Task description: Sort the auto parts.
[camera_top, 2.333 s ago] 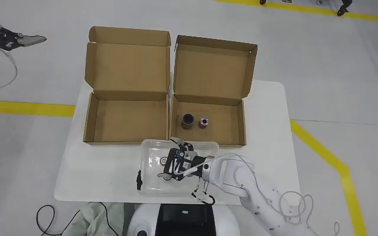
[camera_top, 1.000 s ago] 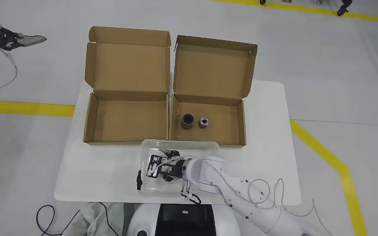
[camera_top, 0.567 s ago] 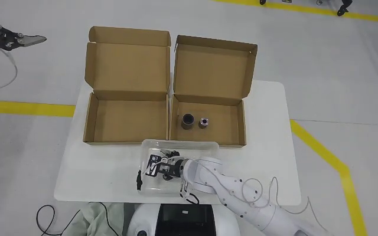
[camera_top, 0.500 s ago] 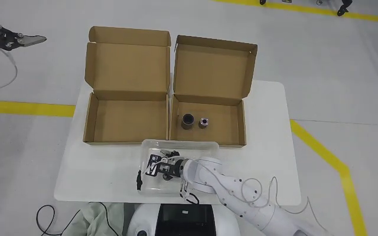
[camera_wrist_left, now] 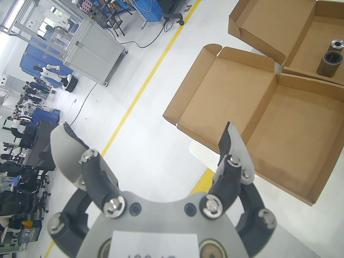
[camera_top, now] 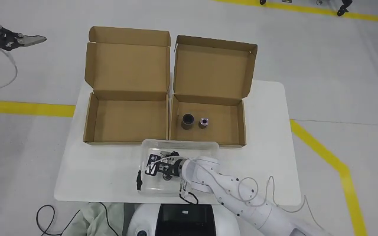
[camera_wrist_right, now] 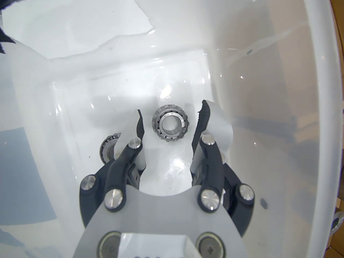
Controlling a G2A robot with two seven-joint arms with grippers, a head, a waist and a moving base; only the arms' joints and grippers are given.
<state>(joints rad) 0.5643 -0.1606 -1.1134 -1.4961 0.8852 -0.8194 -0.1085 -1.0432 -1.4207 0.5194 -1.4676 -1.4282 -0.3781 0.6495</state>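
My right tool [camera_wrist_right: 170, 121] sits low inside the clear bin [camera_wrist_right: 317, 108] at the near edge of the worktop [camera_top: 266, 118]. Its fingers are spread either side of a roller bearing [camera_wrist_right: 169, 124], with a gap showing. A second bearing [camera_wrist_right: 108, 148] lies just beside one finger. My left tool [camera_wrist_left: 147, 135] hangs open beside the left cardboard box [camera_wrist_left: 282, 135].

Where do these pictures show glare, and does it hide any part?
Right wrist view: small glints on the glossy tub floor beside the bearing, which is plain to see. Left wrist view: far windows washed out; cardboard box evenly lit.
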